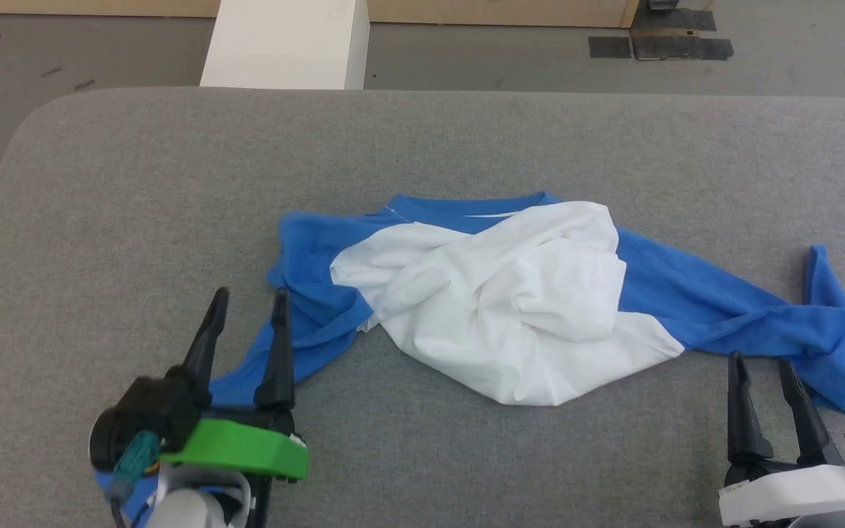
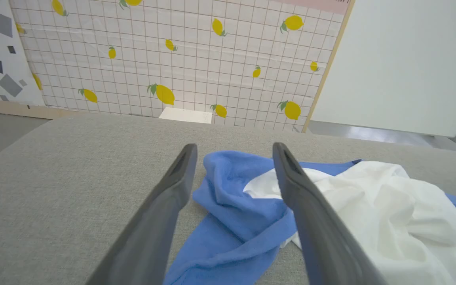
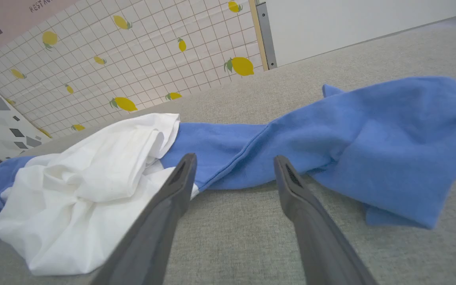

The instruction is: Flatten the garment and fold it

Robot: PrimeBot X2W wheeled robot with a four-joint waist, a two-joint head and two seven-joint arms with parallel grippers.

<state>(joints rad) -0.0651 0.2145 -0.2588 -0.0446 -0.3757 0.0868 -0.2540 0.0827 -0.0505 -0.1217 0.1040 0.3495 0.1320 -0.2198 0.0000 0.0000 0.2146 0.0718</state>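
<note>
We judge flattening is in hand: the shirt (image 1: 510,293) lies bunched, left gripper (image 1: 251,295) and right gripper (image 1: 760,361) both wide and empty (left over a blue sleeve (image 1: 305,323)), so next we pinch and spread.

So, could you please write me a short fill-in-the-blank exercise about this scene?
The garment has a white body and ____ sleeves.
The left gripper and the right gripper both stand ____, holding nothing.
The box beyond the table is ____.
Missing words: blue; open; white.
</note>
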